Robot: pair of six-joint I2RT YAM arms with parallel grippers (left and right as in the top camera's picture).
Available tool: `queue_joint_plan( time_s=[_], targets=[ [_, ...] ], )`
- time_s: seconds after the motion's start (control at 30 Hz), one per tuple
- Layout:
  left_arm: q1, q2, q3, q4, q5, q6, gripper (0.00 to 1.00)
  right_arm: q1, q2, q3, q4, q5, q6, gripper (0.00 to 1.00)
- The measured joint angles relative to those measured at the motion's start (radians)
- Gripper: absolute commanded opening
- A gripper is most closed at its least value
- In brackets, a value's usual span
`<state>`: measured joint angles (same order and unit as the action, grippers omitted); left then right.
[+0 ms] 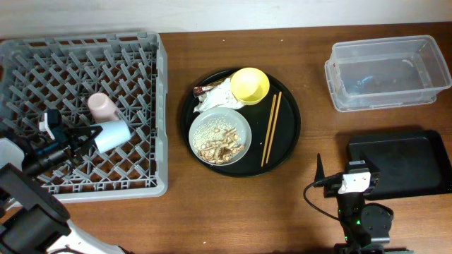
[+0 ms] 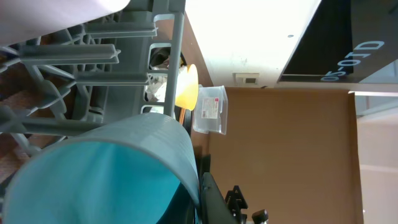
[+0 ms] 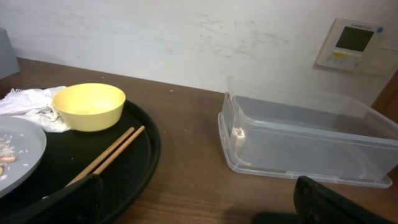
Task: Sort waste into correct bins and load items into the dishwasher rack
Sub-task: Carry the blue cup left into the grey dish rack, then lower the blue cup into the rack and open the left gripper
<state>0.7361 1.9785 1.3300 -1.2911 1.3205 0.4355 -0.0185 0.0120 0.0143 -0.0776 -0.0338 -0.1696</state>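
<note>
The grey dishwasher rack (image 1: 141, 56) fills the left side. A pink cup (image 1: 102, 106) stands in it. My left gripper (image 1: 90, 134) is shut on the rim of the light blue cup (image 1: 113, 135), which lies on its side over the pegs. In the left wrist view the blue cup (image 2: 106, 174) fills the lower left, with its wall pinched in my left gripper (image 2: 202, 199). A yellow bowl (image 1: 250, 85), white napkin (image 1: 215, 97), brown wrapper (image 1: 203, 89), chopsticks (image 1: 272, 127) and a grey-green dish (image 1: 219, 135) of rice and scraps sit together. My right gripper (image 1: 344, 166) (image 3: 199, 211) is open and holds nothing.
A large round black tray (image 1: 289, 141) carries the bowl, dish, napkin and chopsticks. The clear tub (image 1: 388, 73) (image 3: 305, 137) stands at the back right. The shallow black tray (image 1: 409, 159) lies in front of it, right beside my right gripper.
</note>
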Motion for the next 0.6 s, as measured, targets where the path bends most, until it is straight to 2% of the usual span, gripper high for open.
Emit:
queue_joint_plan(
  time_s=[0.3, 0.6],
  targets=[
    [-0.056, 0.031, 0.0, -0.002, 0.016, -0.013, 0.0, 0.0, 0.0, 0.0, 0.0, 0.0, 0.0, 0.98],
    [-0.005, 0.032, 0.0, 0.007, 0.006, -0.086, 0.0, 0.0, 0.0, 0.0, 0.0, 0.0, 0.0, 0.98]
  ],
)
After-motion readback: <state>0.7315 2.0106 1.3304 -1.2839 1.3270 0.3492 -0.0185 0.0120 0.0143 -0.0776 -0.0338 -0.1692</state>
